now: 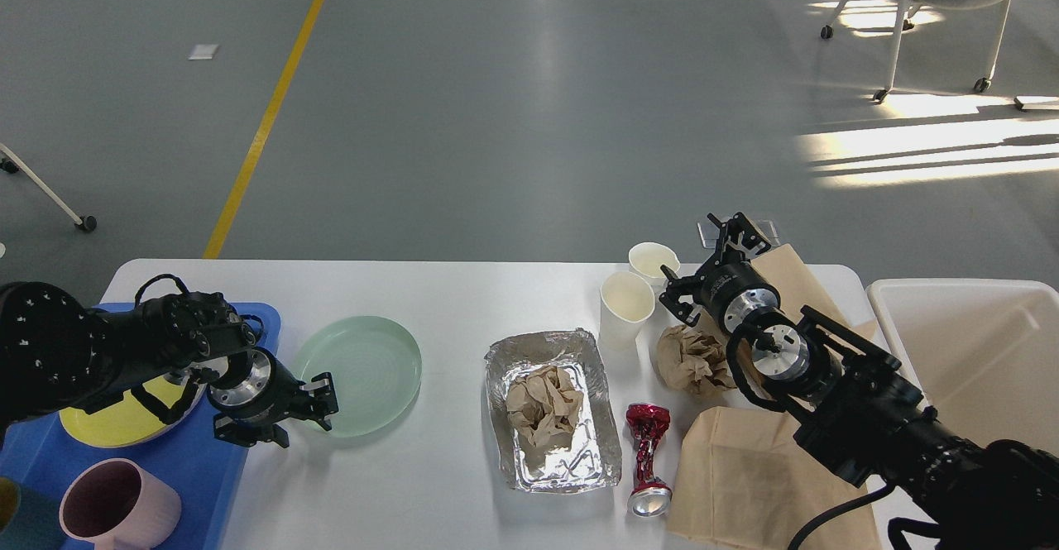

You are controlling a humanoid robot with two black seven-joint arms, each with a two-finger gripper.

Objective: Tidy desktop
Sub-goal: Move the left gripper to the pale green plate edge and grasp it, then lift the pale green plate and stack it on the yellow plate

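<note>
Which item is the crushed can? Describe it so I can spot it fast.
Start at the foil tray in the middle of the desktop. The can lies just right of it, beside a brown paper bag. It is the only shiny red thing, pinched at the waist.

On the desktop (pixel 463 302) sit a green plate (pixel 364 372), a foil tray (pixel 553 405), 2 paper cups (pixel 626 308) and a crushed red can (pixel 647 459).

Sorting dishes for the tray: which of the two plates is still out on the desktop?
The pale green plate, lying directly on the white desktop. The yellow plate already sits in the blue tray.
</note>
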